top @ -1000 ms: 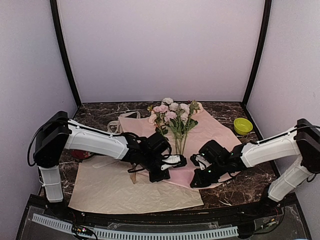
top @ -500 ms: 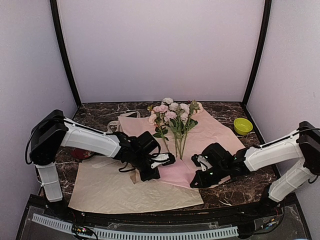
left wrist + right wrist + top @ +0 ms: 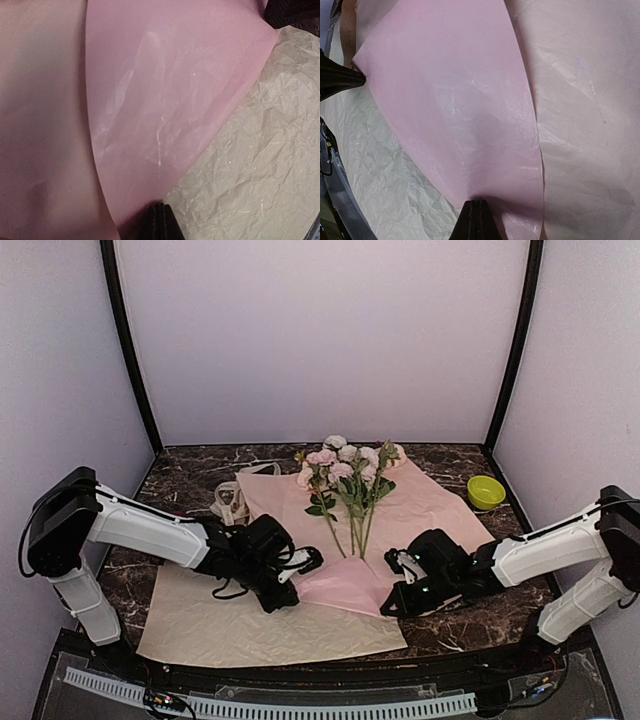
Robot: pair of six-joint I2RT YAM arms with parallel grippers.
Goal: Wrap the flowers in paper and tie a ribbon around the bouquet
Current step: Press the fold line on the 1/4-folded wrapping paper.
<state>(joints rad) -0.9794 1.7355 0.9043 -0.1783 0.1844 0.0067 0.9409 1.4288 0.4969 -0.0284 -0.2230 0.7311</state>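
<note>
Paper [image 3: 420, 510], a large thin pink crinkled rectangular sheet, lies on the dark marble tabletop [image 3: 180, 475], with its near portion overlapping a pale cream-beige crinkled sheet [image 3: 220, 625].

Left side: within the last second the left arm has drawn back to the left and toward the near edge. One second ago its end effector sat beside the stem ends at the centre. The left end effector [image 3: 159, 221] is now at the near-left corner of the paper. Its jaws are pressed together on that corner, where the pink edge meets the cream-beige sheet.

Centre: the flowers [image 3: 345, 475], artificial pink and cream roses on thin green stems, have not shifted. They lie on the paper with their heads toward the far edge. The stem ends are now covered by the folded near part of the paper. The strip of paper between the two arms stands slightly raised and bowed.

Right side: the right end effector [image 3: 474, 216] has changed position only slightly. Its jaws are together on the near edge of the paper, which puckers toward the fingertips.

Assessment: both arms appear to hold the near edge, one at each end. The likely next step is to go on wrapping the paper around the stems. Wrapping has begun, but no ribbon has been applied.
</note>
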